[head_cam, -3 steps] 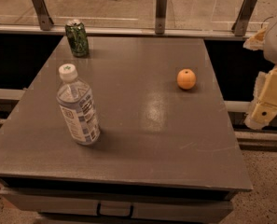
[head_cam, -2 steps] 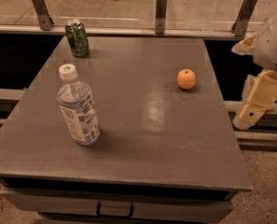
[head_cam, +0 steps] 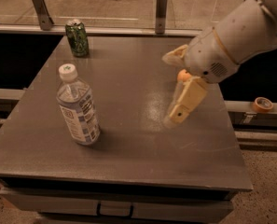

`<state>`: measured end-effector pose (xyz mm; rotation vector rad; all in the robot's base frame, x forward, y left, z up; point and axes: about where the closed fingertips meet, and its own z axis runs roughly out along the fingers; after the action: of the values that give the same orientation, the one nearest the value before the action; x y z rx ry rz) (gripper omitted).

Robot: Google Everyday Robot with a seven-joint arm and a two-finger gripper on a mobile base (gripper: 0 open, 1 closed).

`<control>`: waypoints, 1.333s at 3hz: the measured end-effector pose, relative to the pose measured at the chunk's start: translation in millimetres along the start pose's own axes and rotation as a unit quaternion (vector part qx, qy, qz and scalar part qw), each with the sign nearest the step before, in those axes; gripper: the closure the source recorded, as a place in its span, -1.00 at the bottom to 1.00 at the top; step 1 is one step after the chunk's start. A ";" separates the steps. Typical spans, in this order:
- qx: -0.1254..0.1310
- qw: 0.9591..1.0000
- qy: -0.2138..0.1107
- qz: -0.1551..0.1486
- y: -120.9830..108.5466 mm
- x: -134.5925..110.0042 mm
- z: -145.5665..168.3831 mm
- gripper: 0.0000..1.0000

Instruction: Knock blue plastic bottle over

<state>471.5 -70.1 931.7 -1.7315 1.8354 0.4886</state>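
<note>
Gripper hovers right of centre, jaws spread wide and holding nothing!
The blue plastic bottle stands upright at left-centre of the table, well apart from it. The print on its blue-and-white label can't be read, and neither can the green can at upper left.

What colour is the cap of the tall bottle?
White cap, camera view. The gripper hovers above the table, well apart from the blue plastic bottle, not touching it.
</note>
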 end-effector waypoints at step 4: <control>-0.010 0.992 -0.129 0.008 26.7 -49.2 39.7 -1.00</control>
<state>451.3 -4.6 928.5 -1.5846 1.6652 0.7044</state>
